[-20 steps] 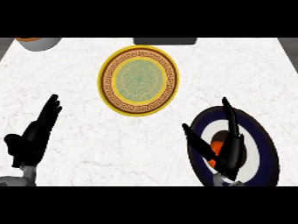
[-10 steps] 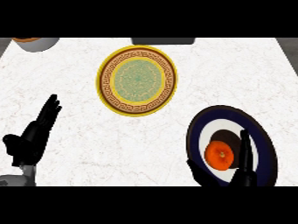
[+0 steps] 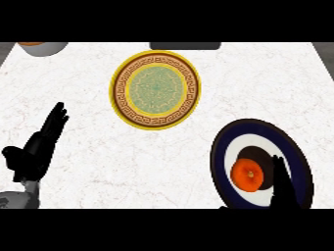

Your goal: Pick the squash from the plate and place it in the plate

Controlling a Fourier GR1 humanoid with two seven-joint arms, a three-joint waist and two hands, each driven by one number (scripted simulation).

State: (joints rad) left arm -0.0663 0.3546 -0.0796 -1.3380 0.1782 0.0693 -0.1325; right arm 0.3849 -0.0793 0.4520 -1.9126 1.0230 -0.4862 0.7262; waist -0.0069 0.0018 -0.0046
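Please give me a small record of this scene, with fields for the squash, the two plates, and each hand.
squash: orange squash, lying on the dark blue plate
target plate: yellow patterned plate, nothing on it
right hand: right hand over the dark blue plate, fingers straight, beside the squash, not curled round it
left hand: left hand open, resting at the counter's left, fingers up
counter: white marble counter
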